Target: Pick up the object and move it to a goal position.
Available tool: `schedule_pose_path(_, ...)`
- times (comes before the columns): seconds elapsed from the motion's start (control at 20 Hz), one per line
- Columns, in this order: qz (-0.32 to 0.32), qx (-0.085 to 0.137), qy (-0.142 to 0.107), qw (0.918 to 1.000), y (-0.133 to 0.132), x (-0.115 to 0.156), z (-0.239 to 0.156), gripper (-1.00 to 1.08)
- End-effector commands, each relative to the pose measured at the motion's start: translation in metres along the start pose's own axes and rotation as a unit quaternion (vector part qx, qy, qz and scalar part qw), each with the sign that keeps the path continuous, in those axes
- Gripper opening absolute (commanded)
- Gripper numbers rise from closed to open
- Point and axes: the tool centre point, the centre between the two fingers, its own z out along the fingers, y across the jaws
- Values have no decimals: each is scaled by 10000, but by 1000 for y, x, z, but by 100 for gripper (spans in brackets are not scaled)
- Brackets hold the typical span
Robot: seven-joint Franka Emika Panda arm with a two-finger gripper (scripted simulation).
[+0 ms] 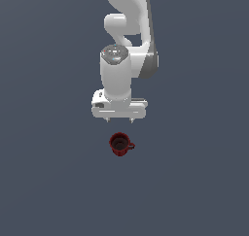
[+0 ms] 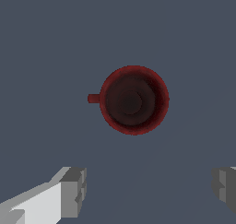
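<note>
A small dark red mug (image 1: 120, 144) stands upright on the grey floor, with its loop handle toward the exterior view's right. In the wrist view the mug (image 2: 133, 100) shows from above, with a dark interior and the handle stub on one side. My gripper (image 1: 119, 119) hangs above the mug and a little behind it, fingers pointing down. It is open and empty. In the wrist view the gripper (image 2: 148, 191) has its two grey fingertips (image 2: 73, 191) spread wide, and the mug lies off the line between them.
The white arm (image 1: 127, 45) rises behind the mug. The flat dark grey floor (image 1: 48, 181) surrounds everything; no other object shows.
</note>
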Motion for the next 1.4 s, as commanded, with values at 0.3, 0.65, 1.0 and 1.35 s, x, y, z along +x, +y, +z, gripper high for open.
schedule_pose_path(0.3,-1,-58,62,10000,-2,3,-5,28)
schedule_pose_path(0.65,26,-39,27,10000,-1,4,-4,28)
schedule_pose_path(1.0,197,88,-187,9996,6,11,4,28)
schedule_pose_path(1.35,505,377,-596,9962,18,23,19,28)
